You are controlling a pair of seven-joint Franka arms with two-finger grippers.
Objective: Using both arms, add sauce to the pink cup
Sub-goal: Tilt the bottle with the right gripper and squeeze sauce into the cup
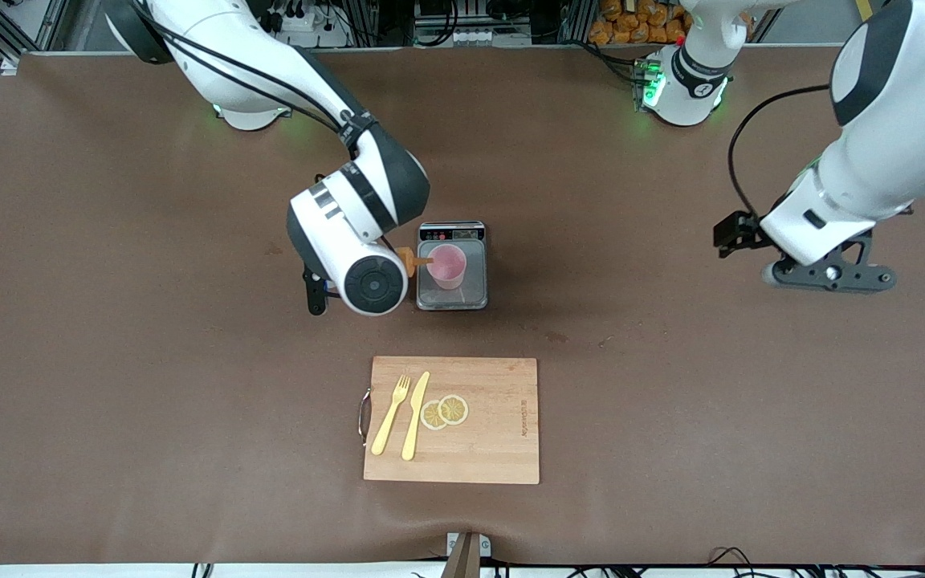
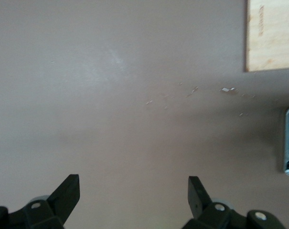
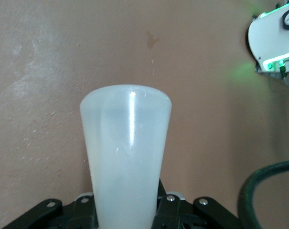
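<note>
Right wrist view: right gripper [image 3: 127, 212] jaws squeeze sauce [image 3: 126, 162] body; soft, light, slippery. Left gripper [image 2: 133, 195] jaws open, drawing back.

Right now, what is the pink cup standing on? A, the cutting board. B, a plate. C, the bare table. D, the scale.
D: the cup stands on the scale, with the bottle's orange nozzle tipped over its rim from the right hand; the cutting board lies nearer the camera.

the pink cup [image 1: 447, 266] stands on the scale [image 1: 452, 299], with the cutting board [image 1: 495, 449] nearer the camera.
</note>
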